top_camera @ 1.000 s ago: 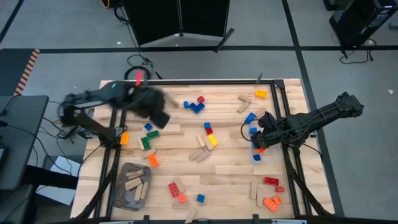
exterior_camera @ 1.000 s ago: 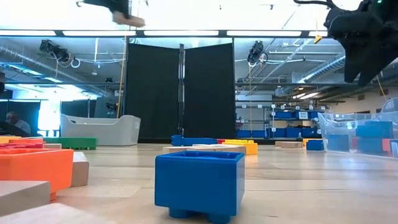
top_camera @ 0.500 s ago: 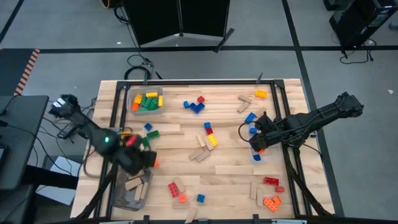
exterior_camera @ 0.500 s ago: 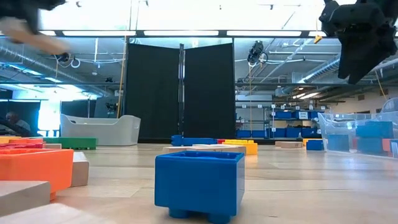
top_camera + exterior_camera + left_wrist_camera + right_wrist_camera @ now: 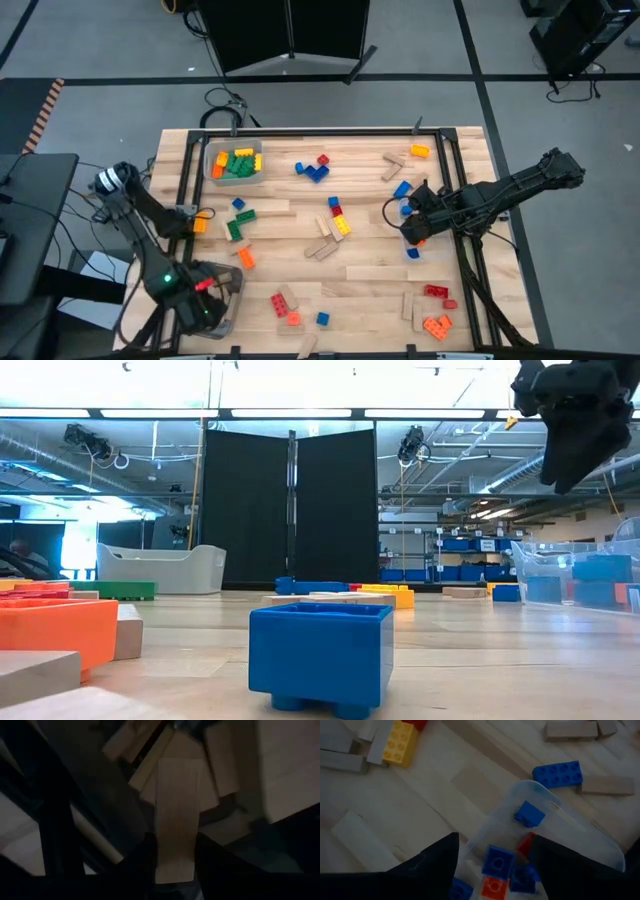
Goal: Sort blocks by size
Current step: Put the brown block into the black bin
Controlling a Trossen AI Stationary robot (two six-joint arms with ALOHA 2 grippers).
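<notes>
Loose blocks point(image 5: 335, 222) are crowding the table point(image 5: 370, 275) middle, a bare strip is lying open just past them toward the near edge, while the grey bin point(image 5: 213, 300) and clear bin point(image 5: 555, 851) are blocking both sides.

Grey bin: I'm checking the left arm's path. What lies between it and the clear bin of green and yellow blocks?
High view: a blue block, two green blocks and an orange block lie between grey bin and clear bin.
</notes>
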